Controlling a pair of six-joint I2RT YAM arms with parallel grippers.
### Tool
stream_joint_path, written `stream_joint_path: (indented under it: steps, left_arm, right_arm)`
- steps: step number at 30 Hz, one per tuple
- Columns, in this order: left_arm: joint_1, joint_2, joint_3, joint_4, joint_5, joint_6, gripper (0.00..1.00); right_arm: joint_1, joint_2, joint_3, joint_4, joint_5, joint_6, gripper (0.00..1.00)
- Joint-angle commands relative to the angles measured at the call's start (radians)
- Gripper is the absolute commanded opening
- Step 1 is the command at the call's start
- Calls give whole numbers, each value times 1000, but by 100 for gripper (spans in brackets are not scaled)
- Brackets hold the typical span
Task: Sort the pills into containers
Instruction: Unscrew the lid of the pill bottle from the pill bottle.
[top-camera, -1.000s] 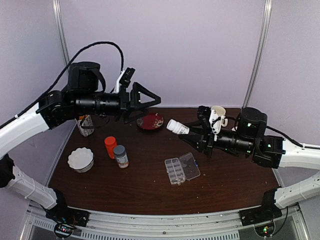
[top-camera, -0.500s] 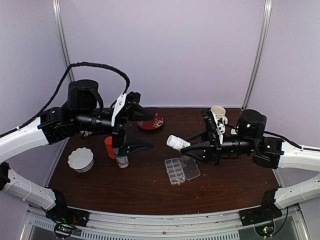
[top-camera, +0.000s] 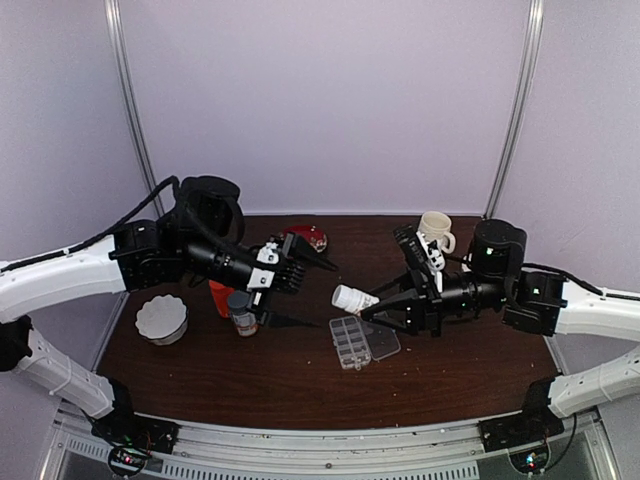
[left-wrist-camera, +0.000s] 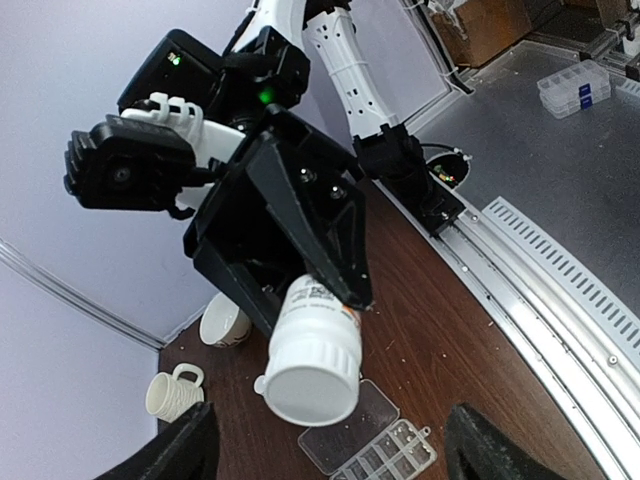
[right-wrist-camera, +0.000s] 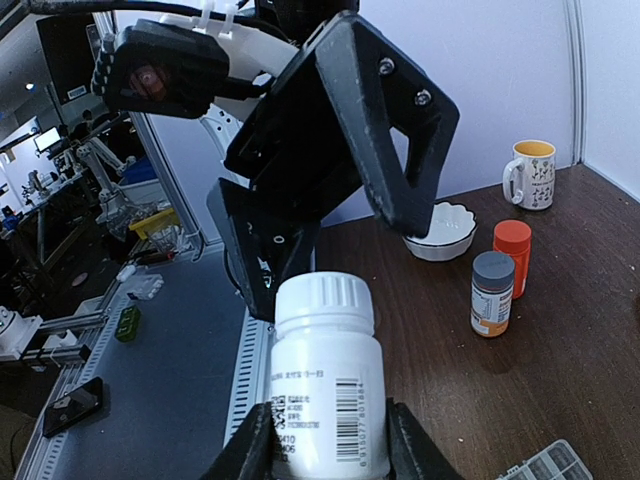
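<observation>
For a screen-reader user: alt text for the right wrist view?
The right end effector grips a capped white bottle, facing the open left end effector. Behind, on the brown table: grey-capped bottle, orange bottle, white bowl, mug.

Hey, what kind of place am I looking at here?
Probably a robotics lab test booth: left arm and right arm bolted to a metal rail at a brown table, pale screens around it, a cluttered work area beyond.

Left arm (top-camera: 150, 255): extended toward table centre, forearm angled down, left gripper (top-camera: 318, 295) facing right, fingers spread wide. Right arm (top-camera: 560, 300): reaching leftward, forearm near level, right gripper (top-camera: 375, 303) clamped on white bottle (top-camera: 350, 298). Grippers facing each other, apart.
</observation>
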Motion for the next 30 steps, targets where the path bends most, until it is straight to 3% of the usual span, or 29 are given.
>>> stream_joint_path:
  steps: [1, 11, 16, 26, 30]
  left_arm:
    - [-6, 19, 50, 12, 27, 63, 77]
    - [-10, 28, 40, 29, 8, 60, 60]
    - [-11, 35, 39, 56, -7, 48, 47]
    - [-21, 41, 36, 73, -24, 39, 44]
    - [-21, 44, 36, 82, -31, 21, 36]
  right_arm:
    - [-3, 17, 55, -10, -3, -15, 4]
    - [-3, 52, 76, 8, -8, 1, 1]
    - [-3, 53, 78, 14, -5, 5, 0]
    - [-3, 58, 82, 25, -17, 17, 0]
    - [-3, 59, 82, 22, -14, 18, 0]
